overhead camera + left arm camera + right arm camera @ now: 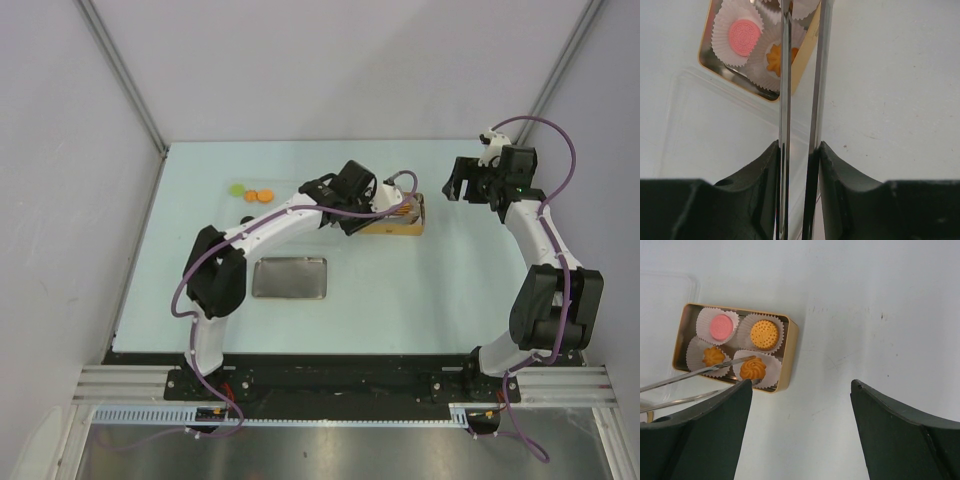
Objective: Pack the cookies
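Note:
A gold tin [408, 222] holds white paper cups with a pink cookie [721, 327], a round orange cookie [764, 334] and two orange swirl cookies [753, 368]. My left gripper [367, 205] is shut on metal tweezers [785, 80]. Their blades reach over the tin, one on each side of the near swirl cookie. A green cookie [237, 189] and orange cookies [262, 196] lie in a clear plastic tray at the left. My right gripper [468, 186] is open and empty, to the right of the tin. It also shows in the right wrist view [801, 385].
The tin's metal lid [289, 277] lies flat nearer the arm bases. A clear plastic tray [700, 125] sits beside the tin, under the left arm. Grey walls close the table at the back and both sides.

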You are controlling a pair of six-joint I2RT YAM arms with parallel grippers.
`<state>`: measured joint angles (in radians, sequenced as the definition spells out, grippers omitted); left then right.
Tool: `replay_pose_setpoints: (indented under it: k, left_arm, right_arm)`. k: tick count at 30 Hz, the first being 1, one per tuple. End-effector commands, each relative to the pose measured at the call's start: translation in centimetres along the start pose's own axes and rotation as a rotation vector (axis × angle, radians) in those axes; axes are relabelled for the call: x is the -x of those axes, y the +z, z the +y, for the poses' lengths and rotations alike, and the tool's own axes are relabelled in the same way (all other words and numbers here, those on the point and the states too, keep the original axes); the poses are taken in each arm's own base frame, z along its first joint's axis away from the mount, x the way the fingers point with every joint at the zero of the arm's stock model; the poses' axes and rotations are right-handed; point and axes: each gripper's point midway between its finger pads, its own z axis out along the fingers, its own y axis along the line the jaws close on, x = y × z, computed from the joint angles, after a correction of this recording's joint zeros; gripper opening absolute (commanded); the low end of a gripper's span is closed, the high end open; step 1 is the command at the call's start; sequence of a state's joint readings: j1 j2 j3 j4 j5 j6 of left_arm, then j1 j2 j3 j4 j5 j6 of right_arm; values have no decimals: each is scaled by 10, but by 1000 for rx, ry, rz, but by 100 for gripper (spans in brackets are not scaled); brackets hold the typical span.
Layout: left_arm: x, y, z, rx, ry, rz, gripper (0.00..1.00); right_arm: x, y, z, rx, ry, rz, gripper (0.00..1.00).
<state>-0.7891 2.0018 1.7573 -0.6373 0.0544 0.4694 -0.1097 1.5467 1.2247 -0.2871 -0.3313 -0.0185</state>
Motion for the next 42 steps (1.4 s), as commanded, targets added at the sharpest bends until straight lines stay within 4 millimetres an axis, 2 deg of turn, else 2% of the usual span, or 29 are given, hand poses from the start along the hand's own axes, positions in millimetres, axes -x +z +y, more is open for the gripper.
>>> replay_pose_setpoints:
  k: [1,12,24,29,35,42]
  left_arm:
    - [32,-11,16,60,6,-86,37]
    - [31,-9,17,68,10,-82,40]
    - [32,-17,20,83,7,-86,42]
    - [38,-31,22,102,-6,-120,42]
    - [44,-57,26,137,-26,-166,42]
    - [28,-82,34,169,-75,-185,42]
  right_arm:
    - [8,-5,2,12,-8,-24,84]
    - [6,-3,0,12,-5,-19,84]
    - [6,-4,0,16,-1,-17,84]
    - [6,-4,-1,15,-1,-18,84]
    - [7,-5,1,19,2,-22,84]
    - [8,-6,3,25,6,-26,84]
